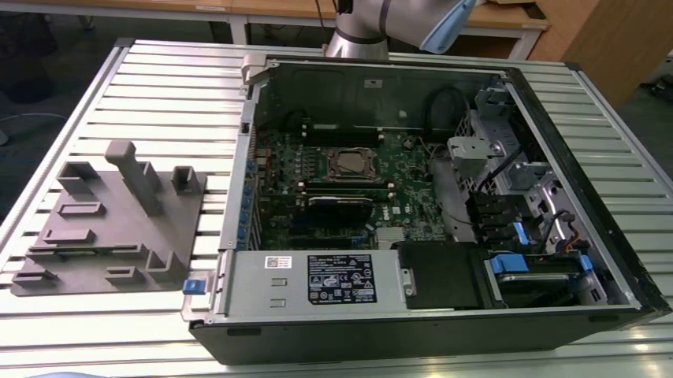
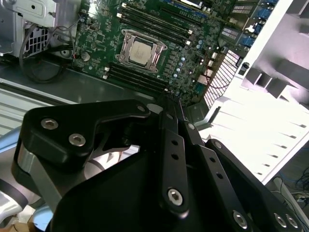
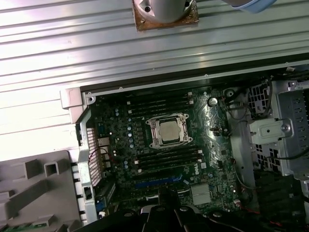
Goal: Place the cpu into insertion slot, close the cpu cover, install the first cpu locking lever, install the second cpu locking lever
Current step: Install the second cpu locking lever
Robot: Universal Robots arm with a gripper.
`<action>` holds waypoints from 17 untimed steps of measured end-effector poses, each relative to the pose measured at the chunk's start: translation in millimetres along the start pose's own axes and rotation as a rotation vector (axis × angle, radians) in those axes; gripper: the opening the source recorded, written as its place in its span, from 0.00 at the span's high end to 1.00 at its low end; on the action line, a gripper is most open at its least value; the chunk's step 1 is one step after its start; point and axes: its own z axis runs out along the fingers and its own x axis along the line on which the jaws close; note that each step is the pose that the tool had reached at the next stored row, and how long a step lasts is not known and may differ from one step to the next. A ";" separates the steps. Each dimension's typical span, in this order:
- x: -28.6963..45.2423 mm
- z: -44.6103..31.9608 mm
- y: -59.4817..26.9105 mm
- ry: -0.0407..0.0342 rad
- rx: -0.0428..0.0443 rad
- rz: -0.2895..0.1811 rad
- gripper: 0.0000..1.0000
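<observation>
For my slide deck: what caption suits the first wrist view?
Arm's claw poised above the open computer case, with the cpu seated in the insertion slot on the green motherboard.

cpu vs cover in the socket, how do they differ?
The cpu is a solid, plain square plate; the cover is an open frame with a cut-out centre. The cpu sits in the middle; the cover runs around its edges. The cpu looks dull grey, the cover brighter. Both are silver metal, lie flat and sit on the green motherboard.
</observation>
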 end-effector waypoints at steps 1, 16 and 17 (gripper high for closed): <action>0.0 0.4 0.0 0.0000 0.0000 0.000 0.89; 0.3 5.1 -0.2 0.0000 -0.0001 0.000 0.89; 0.3 5.4 -0.2 -0.0001 -0.0002 0.000 0.89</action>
